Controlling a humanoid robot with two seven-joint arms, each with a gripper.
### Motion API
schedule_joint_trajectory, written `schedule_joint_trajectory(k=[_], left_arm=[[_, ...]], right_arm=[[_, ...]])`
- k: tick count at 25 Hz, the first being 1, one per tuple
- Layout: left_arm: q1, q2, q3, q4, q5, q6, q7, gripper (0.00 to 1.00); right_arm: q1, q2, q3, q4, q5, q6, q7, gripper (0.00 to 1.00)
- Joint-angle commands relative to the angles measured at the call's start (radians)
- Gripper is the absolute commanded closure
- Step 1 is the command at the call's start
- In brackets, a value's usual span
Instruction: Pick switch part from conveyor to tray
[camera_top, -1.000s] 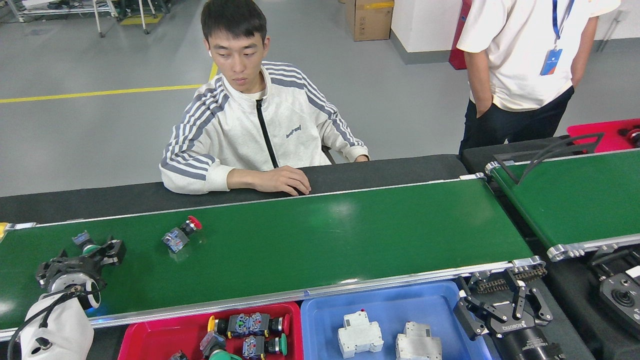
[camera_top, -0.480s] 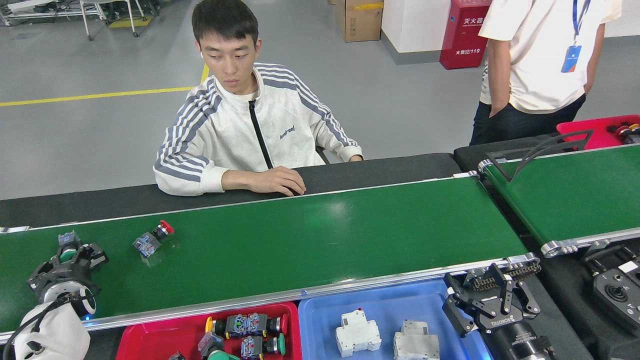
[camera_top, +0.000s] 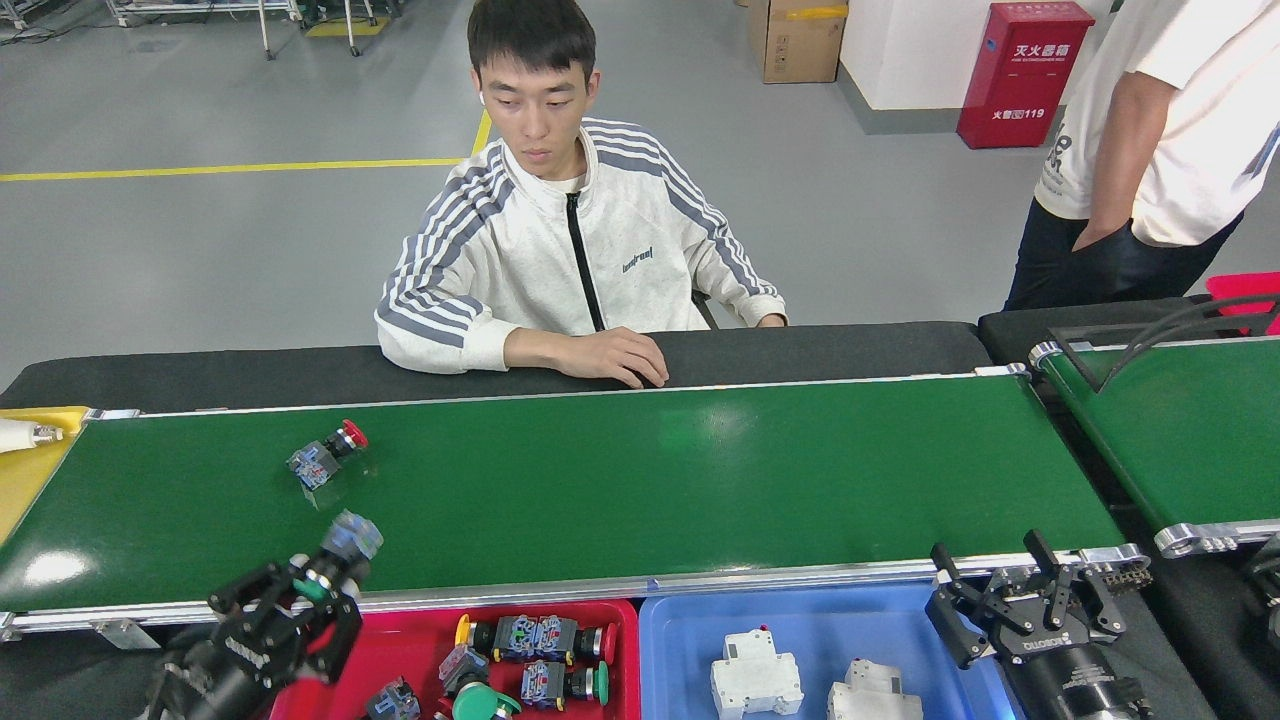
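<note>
Glossy plastic trays lay nearest: the red tray (camera_top: 620, 625) and a blue tray (camera_top: 680, 640). Above the red one, the left gripper (camera_top: 300, 600) clamped a green-capped switch part (camera_top: 340, 555); the right gripper (camera_top: 1030, 605) stood spread, empty. Farther, a red-capped switch part (camera_top: 325, 458) lay on the smooth green conveyor (camera_top: 650, 480), before a seated person (camera_top: 570, 260).

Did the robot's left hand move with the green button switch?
Yes. The left gripper, shut on the green switch part, came off the conveyor toward the red tray.
</note>
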Motion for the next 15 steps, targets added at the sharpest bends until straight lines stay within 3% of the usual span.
schedule_joint_trajectory(k=[1,4,9,15], left_arm=[[-0.012,0.004,0.006,-0.014,0.003,-0.005,-0.001,0.0],[-0.024,0.0,0.023,-0.013,0.004,0.013,-0.001,0.0],[-0.058,0.03,0.075,0.029,0.003,0.289,-0.001,0.0],[-0.068,0.056,0.098,0.075,0.003,0.329,-0.001,0.0]], right_arm=[[-0.003,-0.009,-0.004,-0.013,-0.003,-0.009,-0.003,0.0],[-0.005,-0.009,-0.004,-0.016,-0.003,-0.011,-0.003,0.0],[-0.008,-0.005,-0.003,-0.019,-0.003,-0.011,-0.002,0.0],[-0.011,-0.008,-0.003,-0.019,-0.003,-0.012,-0.003,0.0]])
